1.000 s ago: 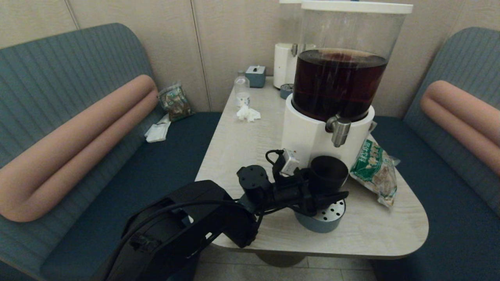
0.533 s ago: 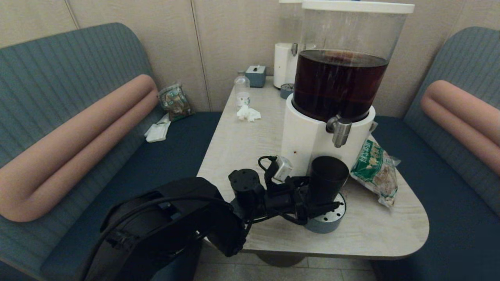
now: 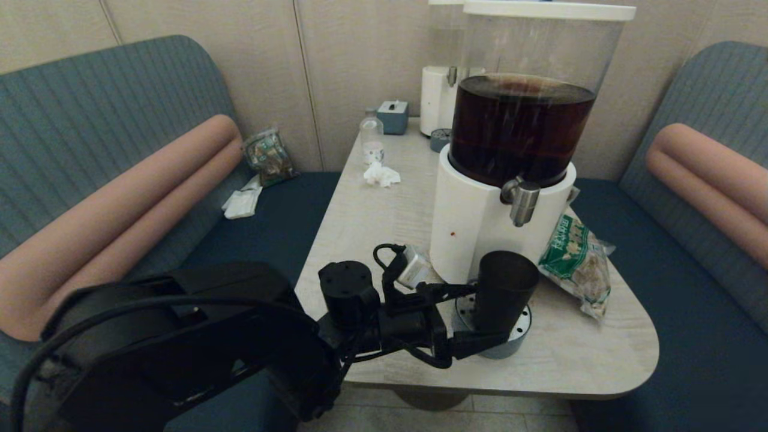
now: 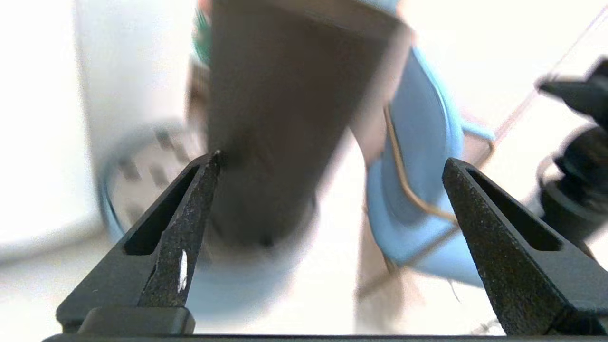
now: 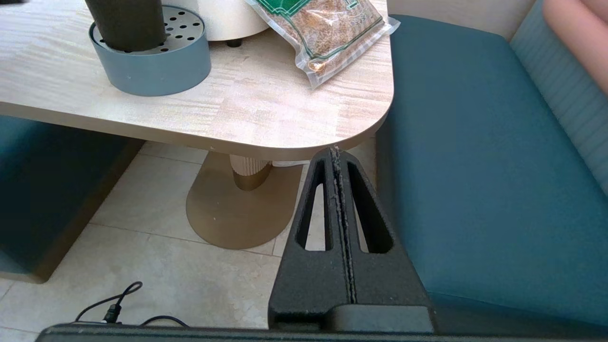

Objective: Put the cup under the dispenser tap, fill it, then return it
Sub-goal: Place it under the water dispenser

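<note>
Head view dim and warm; left wrist view overexposed, background blurred; right wrist view sharp.

Light wood-grain table (image 3: 384,216) with rounded corners, frame centre, on a single pedestal foot (image 5: 237,209) standing on tiled floor (image 5: 156,247). Directly on it: big white-based dispenser (image 3: 480,228) at centre right; grey-blue perforated drip tray (image 3: 510,333) lower centre, the cup (image 3: 503,288) standing on it; green snack packet (image 3: 575,261) right of centre; crumpled tissue (image 3: 380,174), small clear bottle (image 3: 371,139), grey tissue box (image 3: 393,116), smaller white dispenser (image 3: 437,99), small round grey dish (image 3: 439,139), all upper centre.
</note>
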You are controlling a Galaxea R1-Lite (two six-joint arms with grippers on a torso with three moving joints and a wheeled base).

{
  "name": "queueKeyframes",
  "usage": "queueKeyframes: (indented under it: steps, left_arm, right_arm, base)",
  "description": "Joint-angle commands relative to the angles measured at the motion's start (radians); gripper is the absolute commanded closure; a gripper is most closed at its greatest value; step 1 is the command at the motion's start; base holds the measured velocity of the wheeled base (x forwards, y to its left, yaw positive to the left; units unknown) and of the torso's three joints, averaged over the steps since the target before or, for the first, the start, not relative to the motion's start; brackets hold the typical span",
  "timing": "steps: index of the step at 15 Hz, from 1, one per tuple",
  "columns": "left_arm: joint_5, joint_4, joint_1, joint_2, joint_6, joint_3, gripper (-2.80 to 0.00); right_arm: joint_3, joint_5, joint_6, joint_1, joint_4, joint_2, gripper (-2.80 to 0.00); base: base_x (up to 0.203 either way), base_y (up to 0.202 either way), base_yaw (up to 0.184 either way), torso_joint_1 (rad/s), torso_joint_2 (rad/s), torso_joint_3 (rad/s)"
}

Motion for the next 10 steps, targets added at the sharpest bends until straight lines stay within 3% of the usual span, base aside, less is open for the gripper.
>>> queueKeyframes:
  steps: [1, 4, 7, 10]
  left_arm:
    - [-0.004, -0.008, 0.0, -0.097, 0.019, 0.151, -2.8]
    - [0.012, -0.008, 0.021, -0.156, 0.066, 0.255, -2.8]
    - [0.08, -0.008, 0.037, -0.276, 0.071, 0.331, -2.8]
    - [0.173, -0.008, 0.039, -0.535, 0.064, 0.448, -2.8]
  right_arm:
    - [0.0, 0.0, -0.001, 0.0, 0.0, 0.001, 0.0]
    - [0.0, 0.0, -0.001, 0.0, 0.0, 0.001, 0.0]
    - [0.0, 0.0, -0.002, 0.0, 0.0, 0.001, 0.0]
    - [0.0, 0.0, -0.001, 0.0, 0.0, 0.001, 0.0]
  base:
    - [0.0, 0.0, 0.0, 0.0, 0.0, 0.0]
    - [0.0, 0.0, 0.0, 0.0, 0.0, 0.0]
    - [0.0, 0.0, 0.0, 0.0, 0.0, 0.0]
    - [0.0, 0.0, 0.0, 0.0, 0.0, 0.0]
